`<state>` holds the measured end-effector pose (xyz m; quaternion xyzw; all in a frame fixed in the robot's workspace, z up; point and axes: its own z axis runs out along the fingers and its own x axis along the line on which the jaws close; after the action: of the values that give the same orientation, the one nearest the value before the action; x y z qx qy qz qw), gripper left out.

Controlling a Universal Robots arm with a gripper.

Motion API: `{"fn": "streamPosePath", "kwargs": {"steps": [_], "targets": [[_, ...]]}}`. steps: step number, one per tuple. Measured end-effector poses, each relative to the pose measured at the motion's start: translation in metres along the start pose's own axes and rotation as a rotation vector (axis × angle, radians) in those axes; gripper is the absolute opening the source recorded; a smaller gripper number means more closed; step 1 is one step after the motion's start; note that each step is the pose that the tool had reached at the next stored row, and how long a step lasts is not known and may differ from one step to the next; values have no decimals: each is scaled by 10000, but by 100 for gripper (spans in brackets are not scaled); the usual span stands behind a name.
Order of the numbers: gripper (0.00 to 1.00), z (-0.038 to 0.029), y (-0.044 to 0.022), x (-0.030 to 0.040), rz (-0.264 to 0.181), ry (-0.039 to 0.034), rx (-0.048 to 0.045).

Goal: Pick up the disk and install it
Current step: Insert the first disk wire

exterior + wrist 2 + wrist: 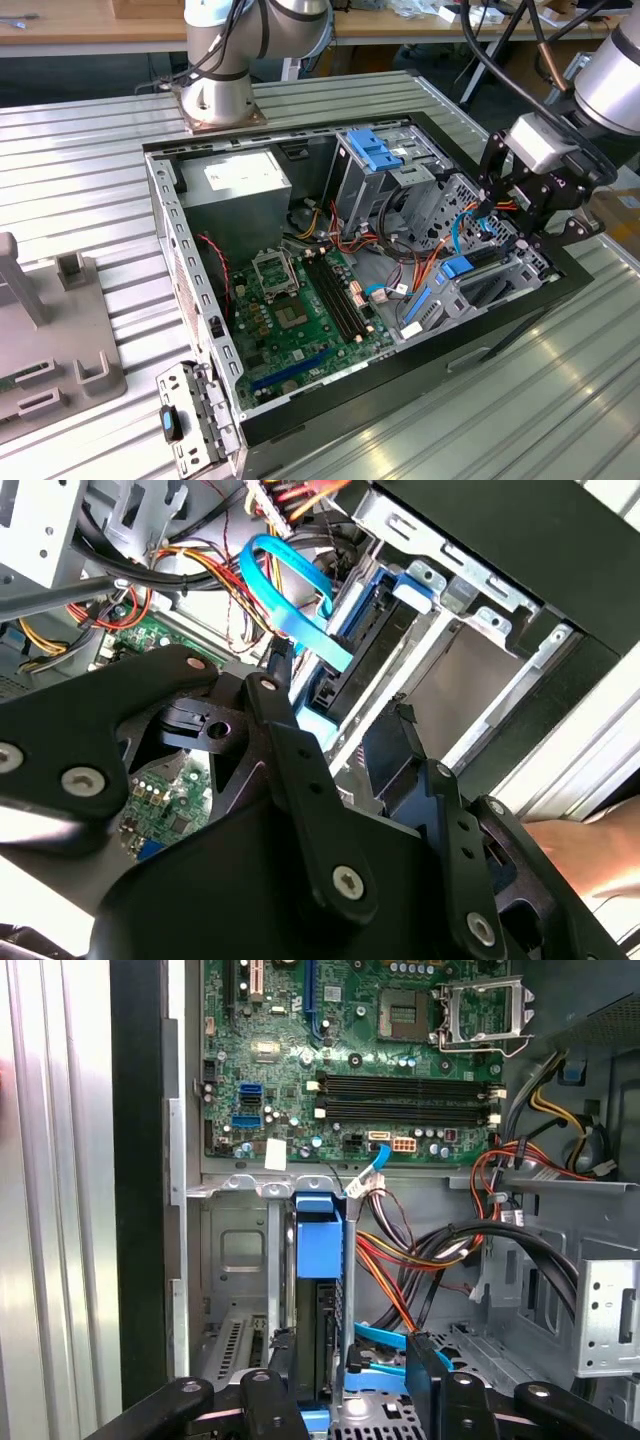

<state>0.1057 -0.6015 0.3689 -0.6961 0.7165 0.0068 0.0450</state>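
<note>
The disk [318, 1260], dark and framed by bright blue rails, stands on edge in a slot of the metal drive cage at the front corner of the open computer case [400, 370]. In the exterior view the disk [457, 268] is at the case's right end, just below my gripper [510, 235]. My gripper [350, 1395] is open and straddles the disk. One black finger [272, 1392] is close beside a blue rail; the other finger [428, 1380] stands well apart from it. The second wrist view shows the disk [365, 645] between the fingertips of my gripper [335, 695].
Orange, red and black cables and a flat blue cable [290, 575] run close to the cage. A green motherboard [300, 300], a grey power-supply box [245, 180] and a blue bracket [375, 150] fill the case. A person's hand [590, 850] rests outside it. A grey fixture [50, 330] lies at the exterior view's left.
</note>
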Motion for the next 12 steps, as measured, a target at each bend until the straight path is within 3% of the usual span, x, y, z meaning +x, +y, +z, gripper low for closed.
{"fn": "streamPosePath", "kwargs": {"steps": [9,12], "targets": [[55,23,-62,-194,-165,-9,-13],[55,38,-238,-238,-351,-19,-26]]}}
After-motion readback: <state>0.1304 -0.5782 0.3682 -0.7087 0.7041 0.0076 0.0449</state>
